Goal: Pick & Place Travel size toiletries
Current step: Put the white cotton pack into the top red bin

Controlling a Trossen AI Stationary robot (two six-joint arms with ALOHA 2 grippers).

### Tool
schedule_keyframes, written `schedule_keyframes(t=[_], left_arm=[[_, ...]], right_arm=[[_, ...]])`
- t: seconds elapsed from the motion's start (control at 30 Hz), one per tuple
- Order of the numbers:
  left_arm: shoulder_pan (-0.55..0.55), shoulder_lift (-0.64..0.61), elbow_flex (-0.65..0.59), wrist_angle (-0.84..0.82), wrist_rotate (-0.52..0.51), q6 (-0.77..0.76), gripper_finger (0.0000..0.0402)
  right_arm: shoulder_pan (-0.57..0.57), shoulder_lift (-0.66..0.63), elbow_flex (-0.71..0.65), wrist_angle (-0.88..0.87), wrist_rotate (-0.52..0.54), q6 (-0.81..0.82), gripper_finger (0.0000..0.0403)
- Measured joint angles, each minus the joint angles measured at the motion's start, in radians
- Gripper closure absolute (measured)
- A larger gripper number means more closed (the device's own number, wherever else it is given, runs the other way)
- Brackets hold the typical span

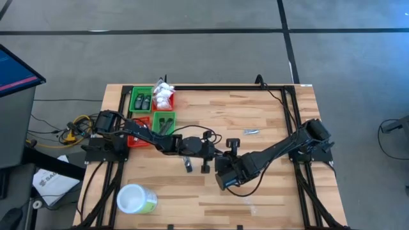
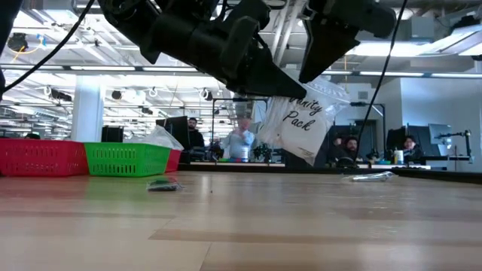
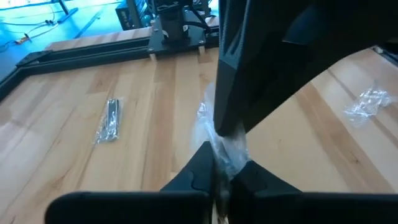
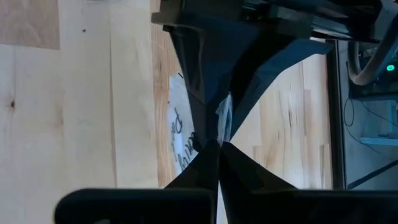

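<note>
Both grippers — left [image 3: 217, 171], right [image 4: 217, 146] — pinching one white packet [image 2: 305, 120] aloft, green bin [image 2: 124, 159] nearby.

The white packet [image 2: 305, 117] held up between both grippers shows print only in part: "Pack" reads, the word above it is partly covered by the dark fingers. In the high view the arms hide it wholly. The green bin's [image 1: 142, 101] contents are too small to name (dark shapes). The left monitor [image 1: 16, 70] is cut off.
</note>
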Motion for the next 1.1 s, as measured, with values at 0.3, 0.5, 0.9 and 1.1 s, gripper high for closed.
schedule_keyframes(t=[0.3,0.5,0.9,1.1], left_arm=[[0.009,-0.010,0.000,-0.095,-0.135,0.004,0.0399],[0.022,-0.102,-0.001,-0.259,-0.254,0.003,0.0399],[0.207,-0.550,-0.301,-0.352,-0.382,-0.066,0.0399],[0.357,-0.773,-0.430,-0.411,-0.373,-0.075,0.0399]], right_arm=[[0.003,0.000,-0.004,-0.013,0.007,0.054,0.0372],[0.005,0.000,-0.004,-0.101,0.121,0.158,0.0312],[0.016,0.000,-0.104,-0.210,0.248,0.436,0.0269],[0.015,0.000,-0.196,-0.168,0.238,0.527,0.0287]])
